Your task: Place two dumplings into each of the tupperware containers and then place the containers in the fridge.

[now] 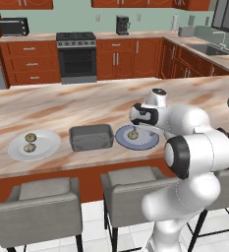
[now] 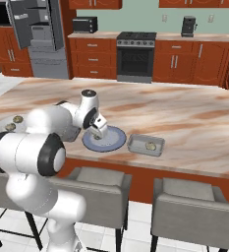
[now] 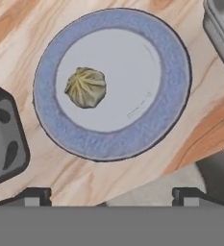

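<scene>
I am reaching forward over the marble counter [image 1: 62, 106] with my elbow folded low and my wrist bent so the hand points down at the blue-rimmed plate [image 3: 111, 84]. My gripper [image 3: 111, 194] is hovering above that plate with its jaws spread wide and nothing between them. One dumpling [image 3: 85, 87] is lying on the plate, left of its middle in the hand view.

I am making out no readable writing or brand on anything.

In the left base view, a grey tupperware container [image 1: 90, 137] is sitting just left of the blue plate, and further left a white plate [image 1: 34, 145] is carrying two more dumplings [image 1: 30, 142]. In the right base view, a second container [image 2: 145, 144] is lying just right of the blue plate with a dumpling [image 2: 150, 145] inside it, and the fridge [image 2: 40, 34] is standing open at the far left.
</scene>
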Motion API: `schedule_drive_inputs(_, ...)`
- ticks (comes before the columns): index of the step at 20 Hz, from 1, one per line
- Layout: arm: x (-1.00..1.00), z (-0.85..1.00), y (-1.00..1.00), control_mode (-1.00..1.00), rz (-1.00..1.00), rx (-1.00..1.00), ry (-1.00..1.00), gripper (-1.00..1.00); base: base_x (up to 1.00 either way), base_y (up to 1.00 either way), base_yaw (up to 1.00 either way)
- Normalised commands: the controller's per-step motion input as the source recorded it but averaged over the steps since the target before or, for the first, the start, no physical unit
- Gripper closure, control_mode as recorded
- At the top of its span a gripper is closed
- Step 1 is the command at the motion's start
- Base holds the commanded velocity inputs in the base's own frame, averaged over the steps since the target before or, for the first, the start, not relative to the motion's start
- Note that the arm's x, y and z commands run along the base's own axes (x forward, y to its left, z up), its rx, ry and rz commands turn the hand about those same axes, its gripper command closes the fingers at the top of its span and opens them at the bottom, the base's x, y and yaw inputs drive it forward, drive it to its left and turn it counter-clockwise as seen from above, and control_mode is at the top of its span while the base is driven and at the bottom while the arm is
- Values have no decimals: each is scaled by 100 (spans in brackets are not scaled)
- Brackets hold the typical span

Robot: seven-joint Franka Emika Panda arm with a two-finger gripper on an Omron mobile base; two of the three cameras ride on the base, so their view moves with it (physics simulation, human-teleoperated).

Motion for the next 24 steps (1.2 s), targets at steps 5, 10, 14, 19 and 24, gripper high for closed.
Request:
schedule_drive_inputs(5, 33, -9, 27, -100, -3, 0, 0, -100, 0, 0, 0)
schedule_drive_inputs(10, 38, -19, -3, -100, -2, 0, 0, -100, 0, 0, 0)
schedule_drive_inputs(14, 30, -22, -5, -100, -6, 0, 0, -100, 0, 0, 0)
schedule_drive_inputs(19, 17, -26, -2, -100, -7, 0, 0, -100, 0, 0, 0)
schedule_drive_inputs(24, 19, -27, 0, -100, -1, 0, 0, -100, 0, 0, 0)
